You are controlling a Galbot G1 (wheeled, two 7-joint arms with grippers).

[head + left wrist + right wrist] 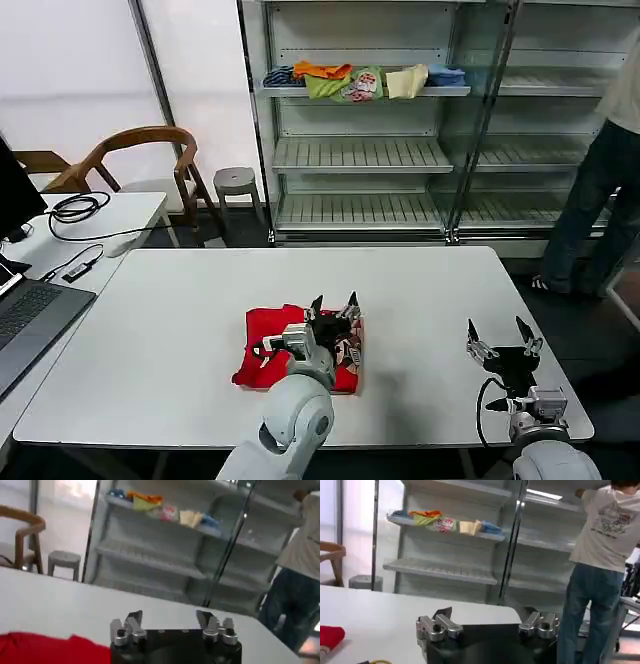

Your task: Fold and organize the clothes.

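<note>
A bright red T-shirt [275,350] is seen roughly folded on the white tabletop [180,310], a bit toward the robot's edge and near the middle. A dark cartoon print with some brown in it is showing on the right part of the shirt, but no writing or brand can be read off it, and the label text, if any, can't be made out.

The left hand [335,305] is held right over the printed side of the shirt, fingers spread apart and nothing gripped between them. In the left wrist view the same hand [170,625] is shown with its jaws wide, and a strip of the red fabric [50,650] is visible beside it.

The right hand [502,338] is parked well apart from the shirt, over bare tabletop near the right edge, fingers also spread with nothing in them; it's seen the same way in the right wrist view [487,625], with a corner of the red shirt [330,636] off to the side.

Folded garments [355,80] in orange, green, cream and blue are laid out on an upper shelf of the rack [360,155] behind the tabletop.
</note>
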